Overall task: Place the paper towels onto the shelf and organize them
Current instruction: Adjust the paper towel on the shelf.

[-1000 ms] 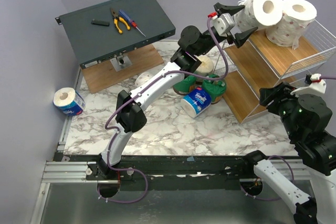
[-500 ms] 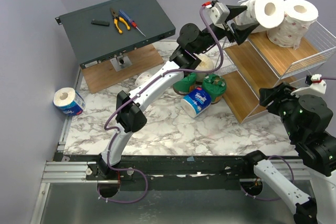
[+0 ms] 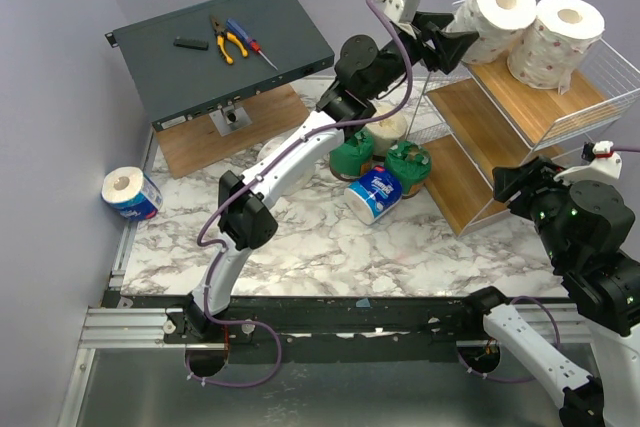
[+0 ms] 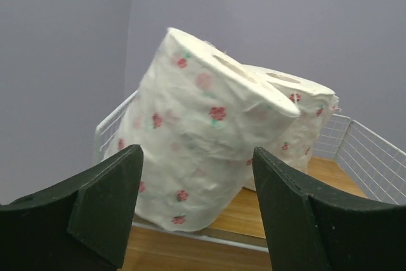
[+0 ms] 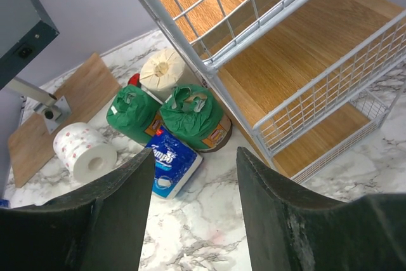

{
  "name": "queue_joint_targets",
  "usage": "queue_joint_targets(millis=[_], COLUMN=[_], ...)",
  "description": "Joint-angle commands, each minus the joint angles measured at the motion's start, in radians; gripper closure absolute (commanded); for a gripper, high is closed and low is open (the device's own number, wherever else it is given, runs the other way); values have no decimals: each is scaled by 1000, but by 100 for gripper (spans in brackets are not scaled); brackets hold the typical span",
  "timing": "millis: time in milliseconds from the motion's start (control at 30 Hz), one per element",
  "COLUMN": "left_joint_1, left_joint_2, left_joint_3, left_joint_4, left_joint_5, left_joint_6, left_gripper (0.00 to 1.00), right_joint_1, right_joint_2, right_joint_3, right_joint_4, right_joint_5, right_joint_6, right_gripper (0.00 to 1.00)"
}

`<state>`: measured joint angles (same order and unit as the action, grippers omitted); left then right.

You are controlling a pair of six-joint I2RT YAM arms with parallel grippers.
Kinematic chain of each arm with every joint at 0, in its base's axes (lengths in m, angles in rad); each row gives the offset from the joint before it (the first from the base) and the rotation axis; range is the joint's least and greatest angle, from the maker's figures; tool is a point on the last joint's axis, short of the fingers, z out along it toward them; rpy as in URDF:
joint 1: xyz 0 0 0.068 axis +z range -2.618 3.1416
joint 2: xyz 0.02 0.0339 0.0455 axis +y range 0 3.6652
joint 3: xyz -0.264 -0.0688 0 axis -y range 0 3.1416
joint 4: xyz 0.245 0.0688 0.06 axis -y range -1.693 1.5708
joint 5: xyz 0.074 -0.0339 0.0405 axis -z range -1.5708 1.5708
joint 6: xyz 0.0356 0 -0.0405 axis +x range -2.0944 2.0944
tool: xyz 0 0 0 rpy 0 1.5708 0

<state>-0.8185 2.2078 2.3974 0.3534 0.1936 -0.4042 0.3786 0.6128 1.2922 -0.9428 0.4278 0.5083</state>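
White pink-specked roll (image 3: 497, 9), shelf (image 3: 545, 107) ten o'clock edge, tilted, unheld: we fear tumble. Left gripper (image 4: 195, 153), right gripper (image 5: 195, 153) both spread, empty.

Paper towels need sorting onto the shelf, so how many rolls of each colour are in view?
White rolls with pink specks: 3
Blue-wrapped rolls: 2
Green-wrapped rolls: 2
Plain cream roll: 1
Total: 8

2 white arms (image 3: 290, 162), black joints (image 3: 246, 223), seemingly purple cables (image 3: 398, 47).

Matt paper towels (image 4: 196, 150), wood-and-wire shelf (image 5: 279, 74)
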Motion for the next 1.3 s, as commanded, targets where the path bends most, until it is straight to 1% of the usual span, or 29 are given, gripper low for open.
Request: queue_joint_targets(millis=[0,133,233,300,400,500,667,900,1067,1267], left_joint_1=[17,26,31,33,32,33,32,28,17,6], left_joint_2=[-6,-30,-83,-99,-87,-75,-54,16,60,64], left_joint_3=[3,-27,-117,-148,-127,-124,-117,-27,36,29], left_joint_4=[-36,-10,66,104,97,97,130,124,103,91], left_joint_5=[-33,-22,1,27,62,65,87,110,117,126], left_joint_6=[-62,-67,-75,-77,-79,-86,-106,-139,-141,-129], left_gripper=[25,21,19,18,19,20,22,23,25,28], right_joint_1=[5,5,5,5,4,5,5,4,5,5], right_joint_2=[-9,-11,-19,-30,-49,-68,-84,-135,-137,-134], right_joint_3=[0,-2,-1,-8,-31,-58,-84,-154,-165,-169], right_joint_4=[21,29,33,37,45,54,60,93,118,130], right_joint_5=[-23,-27,-28,-26,-28,-38,-45,-50,-68,-81], right_joint_6=[7,10,10,10,9,11,9,-5,-11,-15], right_gripper=[42,41,41,41,41,41,41,40,40,40])
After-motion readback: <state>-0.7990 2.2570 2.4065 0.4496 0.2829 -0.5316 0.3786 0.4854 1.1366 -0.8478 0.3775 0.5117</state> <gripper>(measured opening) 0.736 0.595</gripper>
